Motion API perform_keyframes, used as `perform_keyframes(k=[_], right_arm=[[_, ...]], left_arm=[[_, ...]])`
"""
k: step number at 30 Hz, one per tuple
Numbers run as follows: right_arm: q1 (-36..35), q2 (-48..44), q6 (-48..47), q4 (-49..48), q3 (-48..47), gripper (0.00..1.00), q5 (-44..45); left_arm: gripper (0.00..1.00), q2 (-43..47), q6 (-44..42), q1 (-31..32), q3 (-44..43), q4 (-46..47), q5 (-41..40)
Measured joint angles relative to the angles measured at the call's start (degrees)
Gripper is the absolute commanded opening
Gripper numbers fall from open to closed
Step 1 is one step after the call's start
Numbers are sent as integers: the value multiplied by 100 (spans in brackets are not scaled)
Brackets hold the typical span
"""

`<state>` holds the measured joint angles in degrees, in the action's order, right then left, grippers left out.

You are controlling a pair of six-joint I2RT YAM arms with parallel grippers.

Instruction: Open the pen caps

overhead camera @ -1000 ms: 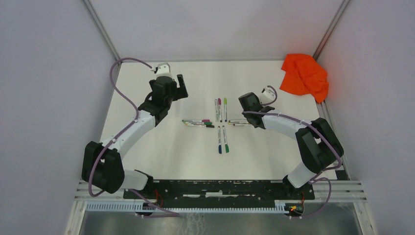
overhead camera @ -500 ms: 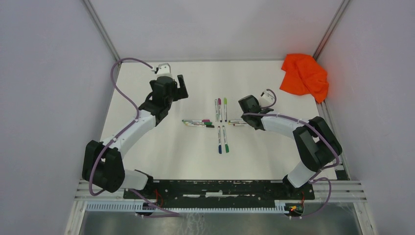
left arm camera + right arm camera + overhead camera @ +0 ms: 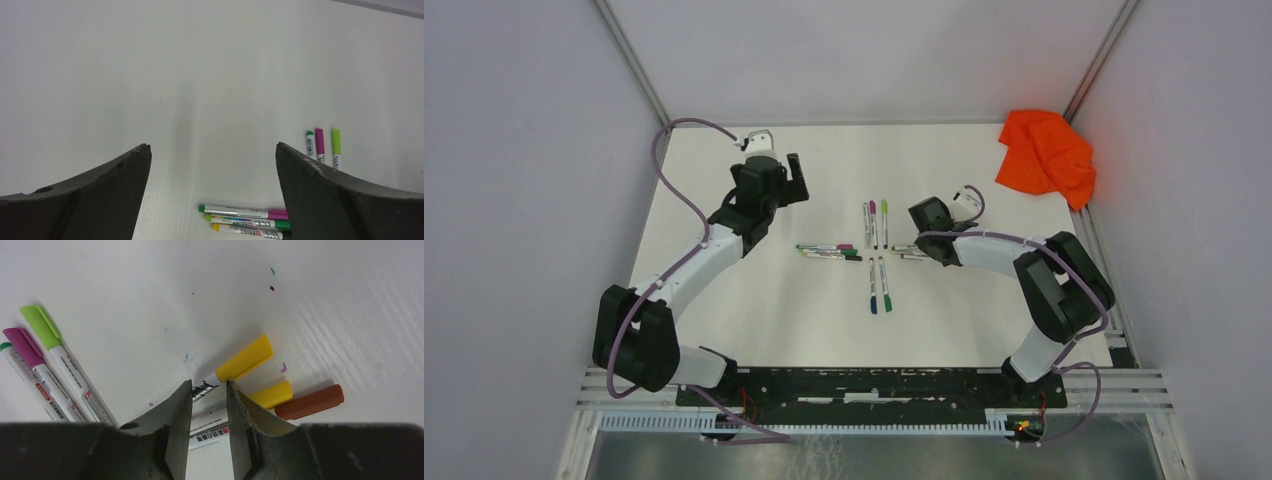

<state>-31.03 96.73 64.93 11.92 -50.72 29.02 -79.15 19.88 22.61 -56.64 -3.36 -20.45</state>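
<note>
— On the right side of the bench (image 3: 954,320), the right tool (image 3: 209,395) sits low astride a pen barrel (image 3: 201,388), just behind its yellow cap (image 3: 245,358). Is it gripping?

— Its jaws are nearly together with the barrel between them, but I cannot tell whether they pinch it or only straddle it. The cap is on, lying on the bench and pointing away from the tool.

— So what makes this step go well?

— I'd hold the barrel firmly, close to the cap seam, so the pen doesn't swivel. A second yellow cap (image 3: 272,393) and a brown cap (image 3: 310,401) lie just beside it. Lift clear before pulling, or they may get dragged.

— And the left tool (image 3: 212,145)?

— Spread wide, holding nothing, hovering over bare bench well apart from the pens. It needs to come across, take the yellow cap squarely, and pull straight along the pen's length, not sideways.

— Any risk?

— The cap looks short and smooth, so a shallow bite could slip off.
</note>
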Motion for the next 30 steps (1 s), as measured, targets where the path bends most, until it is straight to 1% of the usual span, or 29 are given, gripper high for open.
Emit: perform_keyframes(k=[13, 23, 26, 30], right_arm=[[2, 105, 20, -140, -22, 36, -48], [107, 479, -37, -173, -450, 36, -168], [184, 562, -103, -205, -546, 32, -249], [251, 651, -256, -221, -643, 24, -319]], left_arm=[[100, -83, 0, 0, 0, -7, 0], [100, -101, 0, 0, -4, -68, -2], [100, -111, 0, 0, -11, -85, -2], [100, -129, 0, 0, -42, -87, 0]])
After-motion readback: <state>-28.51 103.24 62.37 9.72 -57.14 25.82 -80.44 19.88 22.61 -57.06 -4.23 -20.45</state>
